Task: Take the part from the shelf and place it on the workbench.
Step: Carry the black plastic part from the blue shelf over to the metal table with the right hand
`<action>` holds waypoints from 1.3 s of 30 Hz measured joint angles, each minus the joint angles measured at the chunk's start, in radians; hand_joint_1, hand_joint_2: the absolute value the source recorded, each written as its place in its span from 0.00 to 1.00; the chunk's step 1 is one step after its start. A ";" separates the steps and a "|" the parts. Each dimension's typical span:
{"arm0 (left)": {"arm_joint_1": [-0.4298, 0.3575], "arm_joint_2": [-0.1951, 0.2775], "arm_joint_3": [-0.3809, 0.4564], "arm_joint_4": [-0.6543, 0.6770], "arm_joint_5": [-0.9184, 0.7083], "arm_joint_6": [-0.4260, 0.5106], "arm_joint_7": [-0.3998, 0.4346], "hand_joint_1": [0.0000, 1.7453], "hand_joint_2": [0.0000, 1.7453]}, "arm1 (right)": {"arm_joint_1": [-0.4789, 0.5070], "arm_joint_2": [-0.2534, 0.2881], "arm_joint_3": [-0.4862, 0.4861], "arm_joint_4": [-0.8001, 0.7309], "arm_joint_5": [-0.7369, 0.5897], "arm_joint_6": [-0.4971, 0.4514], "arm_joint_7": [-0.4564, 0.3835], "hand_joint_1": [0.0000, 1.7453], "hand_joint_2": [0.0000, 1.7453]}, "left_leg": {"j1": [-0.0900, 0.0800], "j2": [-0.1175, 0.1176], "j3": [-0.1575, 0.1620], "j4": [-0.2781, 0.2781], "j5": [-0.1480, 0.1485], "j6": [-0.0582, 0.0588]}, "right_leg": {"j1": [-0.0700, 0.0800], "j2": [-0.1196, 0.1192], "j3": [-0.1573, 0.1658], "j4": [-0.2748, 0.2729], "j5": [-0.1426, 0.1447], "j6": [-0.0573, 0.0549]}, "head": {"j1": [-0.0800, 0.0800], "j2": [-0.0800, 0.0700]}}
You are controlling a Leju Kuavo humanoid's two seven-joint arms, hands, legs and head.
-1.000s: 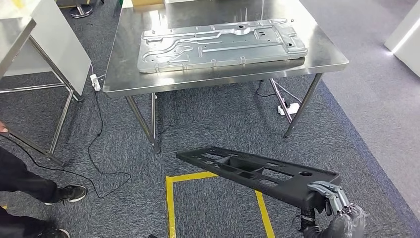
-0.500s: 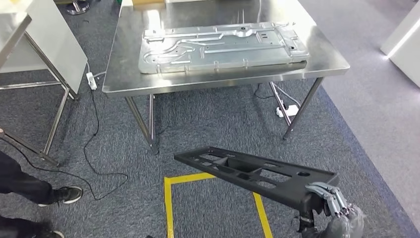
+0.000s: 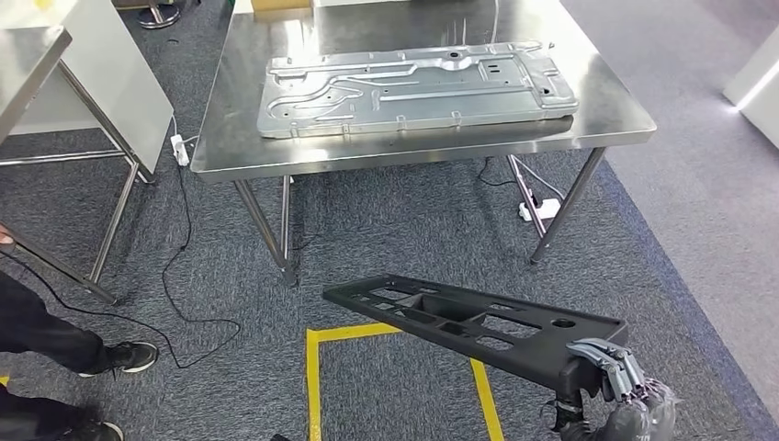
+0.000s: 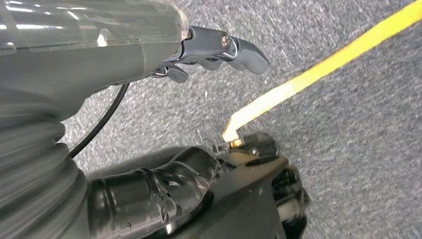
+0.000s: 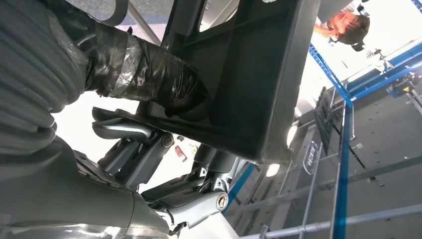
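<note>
The right hand [image 3: 617, 381] has silver-grey segmented fingers [image 3: 602, 351] and a thumb wrapped in glossy black tape. At the left hand [image 4: 219, 47], the fingers [image 4: 246, 50] are dark grey with a round screw at the hinge, behind them a smooth grey shell, a ribbed grey cover and a thin black cable.

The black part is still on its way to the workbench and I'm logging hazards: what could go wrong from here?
1. The right robot hand holds the long black part at one end alone, the rest jutting out unsupported; it may sag or twist loose.
2. A metal panel covers part of the workbench, so the part may land on it.
3. A person's foot and a cable lie on the floor nearby.
</note>
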 joint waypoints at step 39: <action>0.000 -0.002 0.000 0.000 0.001 -0.024 -0.006 0.00 1.00 | -0.002 -0.004 0.003 0.001 0.017 0.000 0.015 1.00 1.00 | -0.009 0.015 -0.048 0.093 -0.006 0.015 | 0.016 -0.033 0.023 -0.009 -0.012 -0.021 | -0.006 0.000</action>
